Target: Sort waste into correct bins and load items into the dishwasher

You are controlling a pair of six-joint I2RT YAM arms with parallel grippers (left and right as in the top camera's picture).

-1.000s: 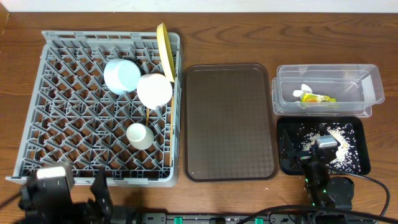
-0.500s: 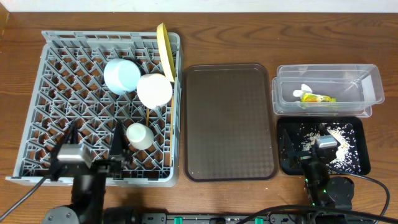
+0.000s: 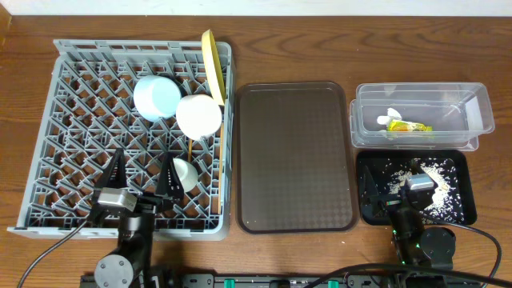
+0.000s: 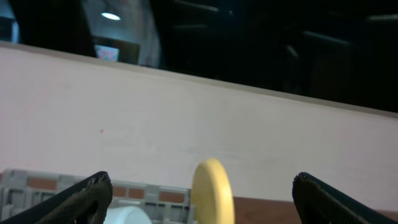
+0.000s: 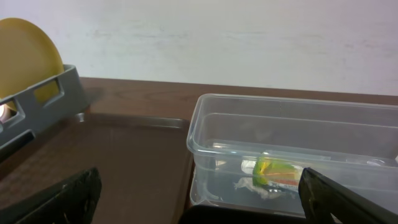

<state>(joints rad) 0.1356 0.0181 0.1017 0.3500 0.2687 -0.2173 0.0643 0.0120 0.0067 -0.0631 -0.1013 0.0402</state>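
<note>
Looks like the closing stretch. Best to keep lowering the left gripper [image 3: 142, 166] to its rest pose, clear of the pegs and the small white cup [image 3: 185, 174] just beside one finger. Hangs low over the near edge of the dish rack [image 3: 48, 120], jaws wide, holding nothing. Racked already: yellow plate [image 3: 210, 64], blue bowl [image 3: 156, 98], white bowl [image 3: 198, 116], chopsticks [image 3: 216, 172]. Over the black tray [image 3: 470, 196] of crumbs [image 3: 432, 172], the right gripper [image 5: 199, 177], equally wide, empty; wrapper [image 3: 408, 126] and white scrap [image 3: 392, 114] in the clear tub [image 3: 420, 86].

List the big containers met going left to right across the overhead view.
grey dish rack → brown tray. The clear tub and the black tray both come after these, but they share the rightmost stretch, one behind the other, so neither is placed before the other.
</note>
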